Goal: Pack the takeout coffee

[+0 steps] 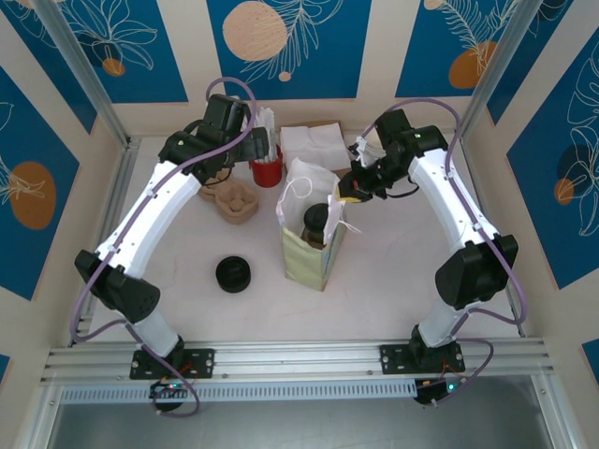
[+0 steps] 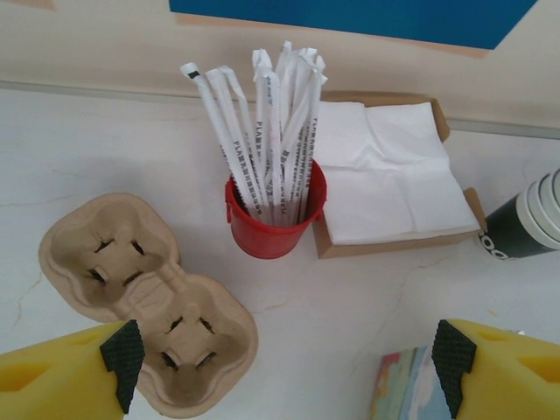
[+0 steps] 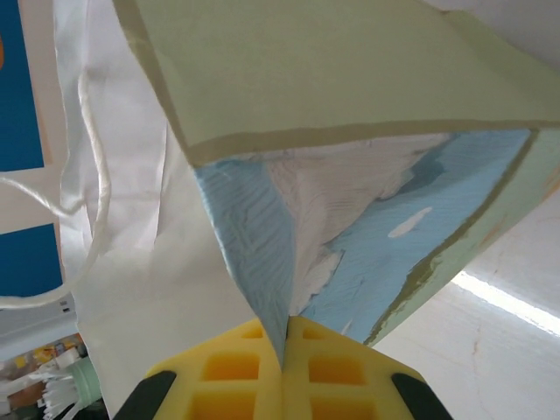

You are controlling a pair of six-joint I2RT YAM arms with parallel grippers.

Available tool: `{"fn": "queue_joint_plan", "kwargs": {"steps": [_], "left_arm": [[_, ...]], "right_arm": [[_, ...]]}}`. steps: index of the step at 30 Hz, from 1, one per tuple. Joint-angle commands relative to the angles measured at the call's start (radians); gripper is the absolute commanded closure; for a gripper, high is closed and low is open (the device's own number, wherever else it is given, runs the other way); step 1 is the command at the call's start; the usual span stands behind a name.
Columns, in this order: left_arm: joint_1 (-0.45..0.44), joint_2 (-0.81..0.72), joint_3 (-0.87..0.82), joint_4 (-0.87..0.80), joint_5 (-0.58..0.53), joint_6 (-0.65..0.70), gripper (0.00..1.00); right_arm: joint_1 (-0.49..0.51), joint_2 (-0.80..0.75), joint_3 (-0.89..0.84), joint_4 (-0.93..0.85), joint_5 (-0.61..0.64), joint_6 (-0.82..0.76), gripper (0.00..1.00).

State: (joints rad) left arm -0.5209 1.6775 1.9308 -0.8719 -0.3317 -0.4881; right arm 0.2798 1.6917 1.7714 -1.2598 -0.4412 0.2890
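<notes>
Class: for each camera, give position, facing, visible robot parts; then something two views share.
Top external: above, behind, looking down on the table; left arm, right arm show.
Left wrist: looks down at the straw cup; open left end effector below.
Right wrist: faces the paper bag; right end effector shut on it.
Shared: straw cup, top and left wrist.

The left arm (image 1: 154, 210) and right arm (image 1: 449, 196) share white link shells, black joint housings and lilac cables (image 1: 231, 80) looping alongside. Their jaws are yellow plastic with black ribbed pads (image 2: 122, 354)
</notes>
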Motion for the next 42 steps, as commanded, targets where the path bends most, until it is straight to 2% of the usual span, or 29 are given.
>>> {"fn": "queue_joint_plan", "kwargs": {"steps": [1,6,13,19,20,21,24,34,42], "left_arm": [[0.025,0.004,0.006,0.034,-0.058,0.026,0.13],[0.031,0.018,0.054,0.036,-0.077,0.066,0.12],[0.032,0.018,0.080,0.005,-0.070,0.050,0.12],[0.032,0.028,0.088,-0.011,-0.047,0.051,0.13],[0.031,0.033,0.097,-0.017,-0.043,0.051,0.12],[0.032,0.039,0.106,-0.026,-0.039,0.052,0.12],[0.031,0.051,0.124,-0.044,-0.036,0.059,0.11],[0.032,0.049,0.095,-0.003,-0.040,0.121,0.09],[0.046,0.017,-0.042,0.189,-0.042,0.173,0.07]], "right_arm": [[0.016,-0.022,-0.016,0.044,-0.059,0.033,1.00],[0.041,-0.034,-0.046,0.089,-0.064,0.042,1.00],[0.042,-0.020,-0.035,0.131,-0.057,0.037,0.97],[0.039,-0.009,-0.011,0.131,0.010,0.024,0.77],[0.035,-0.009,0.005,0.122,0.029,0.035,0.67],[0.030,-0.016,0.012,0.121,0.039,0.047,0.61],[0.013,-0.036,0.022,0.125,0.053,0.065,0.52],[-0.060,-0.112,0.046,0.149,0.009,0.058,0.40],[-0.082,-0.252,-0.060,0.293,0.041,0.108,0.38]]}}
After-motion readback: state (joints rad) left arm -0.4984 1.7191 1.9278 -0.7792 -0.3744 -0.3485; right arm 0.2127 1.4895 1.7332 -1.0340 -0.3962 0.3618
